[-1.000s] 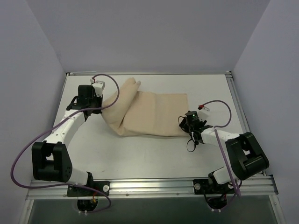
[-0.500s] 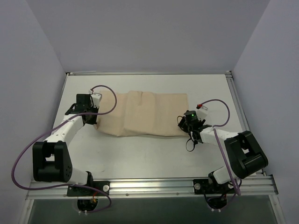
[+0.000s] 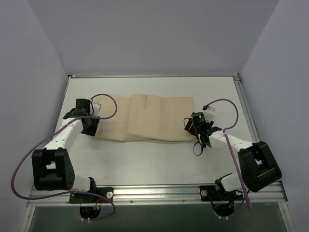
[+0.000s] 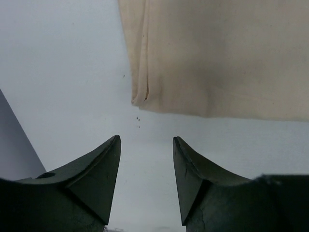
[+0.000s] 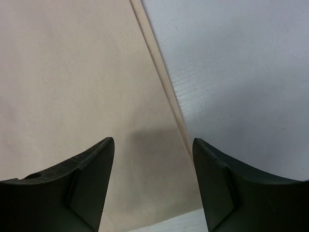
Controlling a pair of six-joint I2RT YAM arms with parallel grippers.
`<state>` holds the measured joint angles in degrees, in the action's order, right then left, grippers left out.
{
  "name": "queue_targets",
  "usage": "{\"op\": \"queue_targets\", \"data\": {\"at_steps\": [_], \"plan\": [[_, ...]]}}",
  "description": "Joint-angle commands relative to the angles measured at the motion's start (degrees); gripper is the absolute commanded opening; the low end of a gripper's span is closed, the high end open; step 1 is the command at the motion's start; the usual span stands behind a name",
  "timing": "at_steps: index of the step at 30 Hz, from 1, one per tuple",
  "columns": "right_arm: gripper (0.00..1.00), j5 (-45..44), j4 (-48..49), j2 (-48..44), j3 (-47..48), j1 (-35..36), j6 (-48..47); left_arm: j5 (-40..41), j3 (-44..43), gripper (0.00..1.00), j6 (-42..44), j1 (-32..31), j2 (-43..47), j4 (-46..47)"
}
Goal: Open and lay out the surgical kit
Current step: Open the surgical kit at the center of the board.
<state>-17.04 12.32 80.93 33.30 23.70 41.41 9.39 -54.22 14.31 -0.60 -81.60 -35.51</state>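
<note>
The surgical kit (image 3: 149, 118) is a beige cloth wrap lying flat across the middle of the white table, and its cloth hides whatever is inside. My left gripper (image 3: 91, 129) stands open just off the wrap's left end. In the left wrist view its fingers (image 4: 108, 164) hold nothing, and the cloth's folded corner (image 4: 141, 99) lies a short way ahead on bare table. My right gripper (image 3: 189, 128) is open low over the wrap's right end. Its jaws straddle the cloth's right edge (image 5: 166, 82) near the front corner without closing on it.
Purple cables loop from both wrists, the left one (image 3: 108, 99) hanging over the wrap's left part. Grey walls close in the table on three sides, with a metal frame (image 3: 241, 101) along its edges and a rail (image 3: 154, 193) by the arm bases.
My left gripper carried the lifted cloth flap leftward, laid it flat on the table, then opened and let it go. The right gripper has barely shifted.
</note>
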Motion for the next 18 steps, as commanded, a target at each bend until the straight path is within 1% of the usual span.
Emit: {"op": "queue_targets", "data": {"at_steps": [1,3,5,6,8,9,11,12,14,15,16,18], "plan": [[0.62,-0.5,-5.2,-4.8,4.8,0.3,-3.8,0.4,-6.9,0.57,2.2,2.4,4.9,-9.3],[0.64,0.4,-6.9,-6.1,7.7,0.1,-6.9,-0.5,-9.6,0.57,2.2,2.5,5.6,-11.7],[0.64,2.9,-7.0,-5.7,9.8,-0.1,-10.4,-4.7,-13.5,0.57,1.8,2.4,5.0,-11.8],[0.64,3.7,-7.0,-4.1,12.4,-0.2,-11.4,-6.3,-14.7,0.58,0.6,2.2,2.9,-10.7],[0.59,6.1,-6.2,-0.6,14.6,-0.3,-13.4,-7.9,-17.9,0.56,-1.1,1.5,-0.6,-7.5],[0.53,7.2,-5.6,0.7,15.5,-0.5,-13.5,-8.2,-18.7,0.55,-2.4,1.2,-4.3,-6.3],[0.44,10.0,-3.7,4.5,17.1,-0.7,-13.8,-10.3,-19.9,0.54,-3.7,1.0,-8.0,-4.2],[0.36,12.5,-3.1,5.6,17.4,-0.8,-13.7,-12.3,-20.3,0.52,-4.2,-0.6,-11.3,-2.5],[0.27,14.1,-1.3,9.1,17.2,-0.9,-13.4,-14.5,-20.4,0.51,-4.6,-1.2,-14.4,-0.6],[0.18,14.8,-0.8,10.2,16.8,-1.3,-13.0,-14.6,-20.5,0.5,-4.9,-1.5,-15.9,-0.5],[0.14,15.8,-0.1,11.3,16.3,-1.6,-12.1,-14.5,-20.5,0.48,-4.9,-1.5,-18.7,-0.3],[0.08,16.4,2.1,13.9,14.0,-3.6,-10.8,-12.6,-19.7,0.47,-4.9,-1.4,-22.3,0.8]]}}
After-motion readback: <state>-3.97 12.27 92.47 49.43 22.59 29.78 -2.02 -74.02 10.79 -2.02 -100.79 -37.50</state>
